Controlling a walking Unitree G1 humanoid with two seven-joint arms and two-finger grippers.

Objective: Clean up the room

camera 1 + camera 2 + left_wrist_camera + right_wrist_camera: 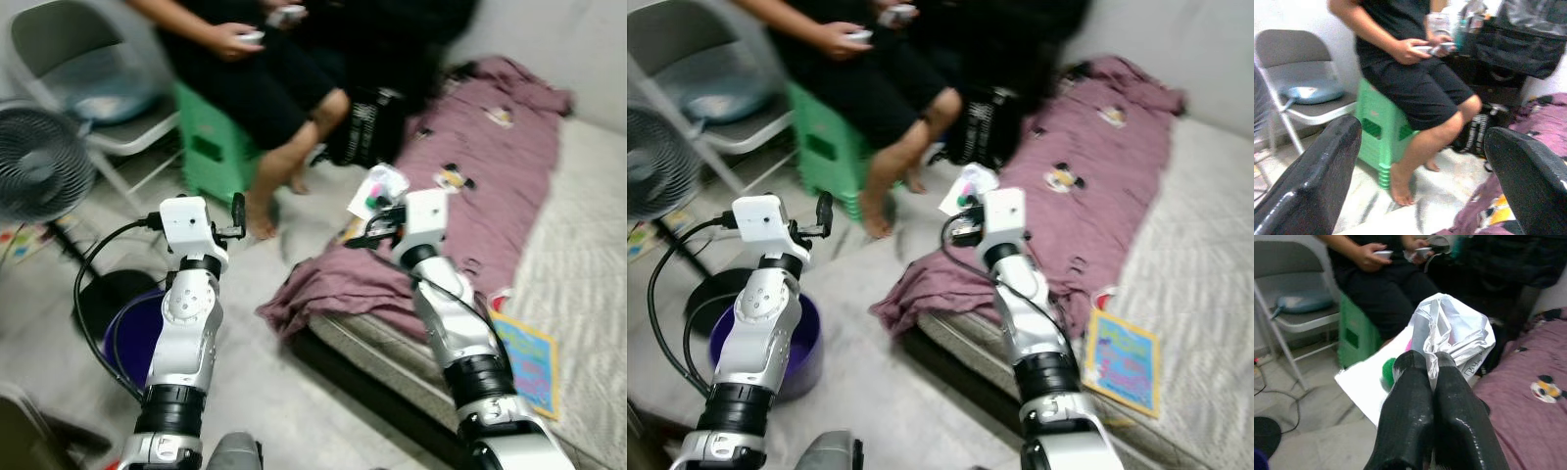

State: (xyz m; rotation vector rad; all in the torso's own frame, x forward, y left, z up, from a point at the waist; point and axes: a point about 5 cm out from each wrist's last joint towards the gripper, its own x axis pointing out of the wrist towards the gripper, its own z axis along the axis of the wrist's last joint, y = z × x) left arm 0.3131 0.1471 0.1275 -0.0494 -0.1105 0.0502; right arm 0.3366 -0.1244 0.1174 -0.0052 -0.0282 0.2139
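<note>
Open floor (294, 392) between the two arms, passable toward 12 o'clock. Blocked at 12 by a seated person's bare leg (284, 166) and a green stool (211, 147). Hemmed at 3 o'clock by a mattress (588, 264) draped with a purple blanket (470, 186). Crowded at 9 to 10 o'clock by a fan (39, 162), a folding chair (69, 59), a purple basin (803, 338) and trailing cable (88, 294).

Both silver arms raised forward, elbows bent. Left gripper (236, 217) on the left, black fingers (1317, 171) spread wide, holding nothing. Right gripper (1431, 364) on the right, fingers pinched together on a crinkled clear plastic bag (1454, 333).
</note>
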